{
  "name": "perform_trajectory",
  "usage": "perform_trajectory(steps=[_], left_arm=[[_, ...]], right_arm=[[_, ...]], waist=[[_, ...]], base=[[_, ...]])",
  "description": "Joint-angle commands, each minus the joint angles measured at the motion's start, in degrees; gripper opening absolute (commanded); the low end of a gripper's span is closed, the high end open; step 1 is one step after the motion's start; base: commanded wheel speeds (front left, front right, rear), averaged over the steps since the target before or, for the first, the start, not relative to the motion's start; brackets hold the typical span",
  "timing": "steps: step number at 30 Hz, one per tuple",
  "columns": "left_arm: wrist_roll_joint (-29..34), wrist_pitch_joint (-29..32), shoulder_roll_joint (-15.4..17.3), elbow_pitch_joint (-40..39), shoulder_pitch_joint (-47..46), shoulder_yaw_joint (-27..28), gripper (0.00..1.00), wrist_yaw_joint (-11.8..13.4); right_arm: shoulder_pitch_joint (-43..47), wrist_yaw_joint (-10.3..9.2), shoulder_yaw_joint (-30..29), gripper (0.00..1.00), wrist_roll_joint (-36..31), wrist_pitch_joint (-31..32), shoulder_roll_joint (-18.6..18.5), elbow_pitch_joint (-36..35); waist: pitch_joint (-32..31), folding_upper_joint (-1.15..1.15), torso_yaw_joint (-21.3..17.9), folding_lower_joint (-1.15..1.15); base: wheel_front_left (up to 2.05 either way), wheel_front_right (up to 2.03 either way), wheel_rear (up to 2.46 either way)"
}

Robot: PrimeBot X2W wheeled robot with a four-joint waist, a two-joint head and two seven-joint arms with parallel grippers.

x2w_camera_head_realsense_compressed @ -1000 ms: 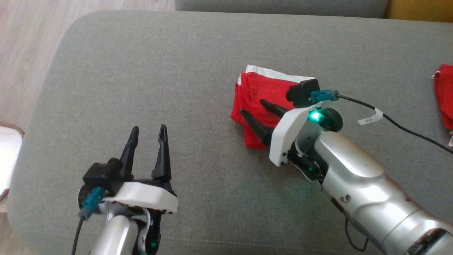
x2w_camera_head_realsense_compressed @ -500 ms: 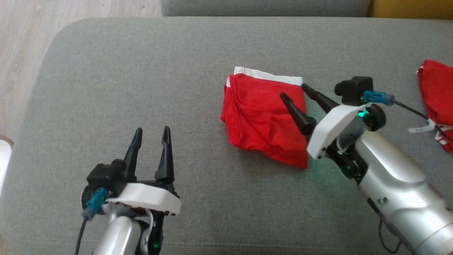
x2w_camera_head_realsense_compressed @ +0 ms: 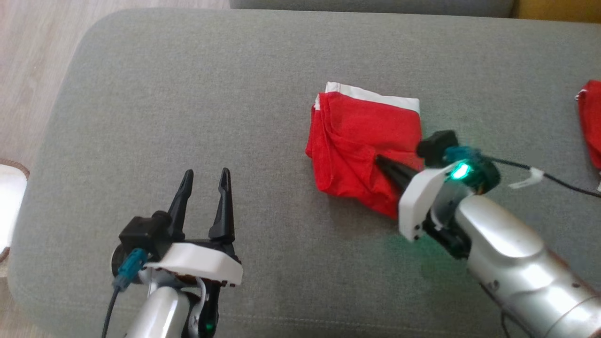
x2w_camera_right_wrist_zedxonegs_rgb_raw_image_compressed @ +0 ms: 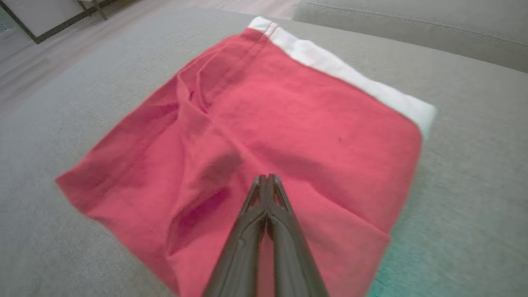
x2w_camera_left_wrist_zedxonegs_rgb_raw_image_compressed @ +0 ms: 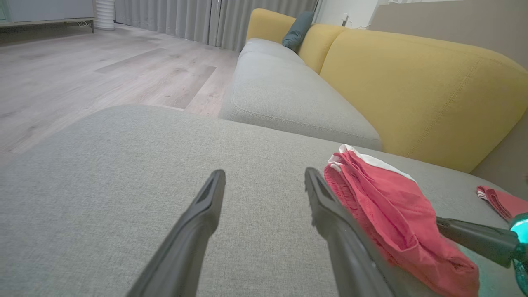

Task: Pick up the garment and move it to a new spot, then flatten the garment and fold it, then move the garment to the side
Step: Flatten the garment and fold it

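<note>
The garment (x2w_camera_head_realsense_compressed: pixel 361 136) is a pair of red shorts with a white waistband. It lies folded on the grey cushion (x2w_camera_head_realsense_compressed: pixel 188 94), right of centre. My right gripper (x2w_camera_head_realsense_compressed: pixel 379 160) is shut, its tips pressed together over the garment's near right part. In the right wrist view the garment (x2w_camera_right_wrist_zedxonegs_rgb_raw_image_compressed: pixel 288 115) spreads out before the right gripper (x2w_camera_right_wrist_zedxonegs_rgb_raw_image_compressed: pixel 267 177), with no cloth visibly pinched. My left gripper (x2w_camera_head_realsense_compressed: pixel 206 172) is open over bare cushion at the lower left, well clear of the garment. In the left wrist view the garment (x2w_camera_left_wrist_zedxonegs_rgb_raw_image_compressed: pixel 387 214) lies just right of the left gripper (x2w_camera_left_wrist_zedxonegs_rgb_raw_image_compressed: pixel 265 173).
A second red cloth (x2w_camera_head_realsense_compressed: pixel 591 122) lies at the cushion's right edge. The right arm's black cable (x2w_camera_head_realsense_compressed: pixel 554 180) trails toward it. Wooden floor (x2w_camera_head_realsense_compressed: pixel 28 56) lies beyond the cushion's left edge. A yellow sofa back (x2w_camera_left_wrist_zedxonegs_rgb_raw_image_compressed: pixel 412 90) rises behind the cushions.
My right gripper went from open to shut and moved from the garment's right edge onto its near right part. The head camera shifted. The left gripper stayed open and still.
</note>
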Motion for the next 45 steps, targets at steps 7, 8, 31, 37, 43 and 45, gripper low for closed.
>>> perform_trajectory(steps=[7,8,31,37,43,45], left_arm=[[-0.1,-0.7,0.1,-2.1,-2.6,2.8,1.0,0.2],[-0.1,-0.7,0.0,-2.1,-2.7,2.8,1.0,0.2],[0.2,-0.7,0.5,-2.2,-0.1,4.8,1.0,0.8],[0.0,-0.7,0.8,-1.6,0.6,5.2,1.0,0.9],[0.6,-0.7,0.5,-0.4,1.5,5.5,1.0,1.2],[0.9,-0.7,0.5,-0.4,1.8,5.6,1.0,1.2]], right_arm=[[-0.6,0.37,6.1,0.0,2.1,-0.9,3.4,-1.9],[-0.9,0.37,7.1,0.0,2.6,-1.3,3.8,-2.0],[-2.4,0.37,13.4,1.0,8.7,-14.4,2.5,-5.6],[0.7,0.37,4.1,1.0,7.4,-17.3,1.1,-6.6],[6.7,0.37,-9.5,1.0,1.3,-18.4,1.4,-3.6],[7.7,0.37,-12.4,1.0,-0.5,-18.5,1.9,-3.2]], waist=[[0.6,0.0,0.8,0.0],[0.6,0.0,1.0,0.0],[-4.2,0.0,-0.9,0.0],[-7.1,0.0,-3.0,0.0],[-10.1,0.0,-4.7,0.0],[-10.4,0.0,-5.0,0.0]], base=[[0.0,0.0,0.0],[0.0,0.0,0.0],[0.0,0.0,0.0],[0.0,0.0,0.0],[0.0,0.0,0.0],[0.0,0.0,0.0]])
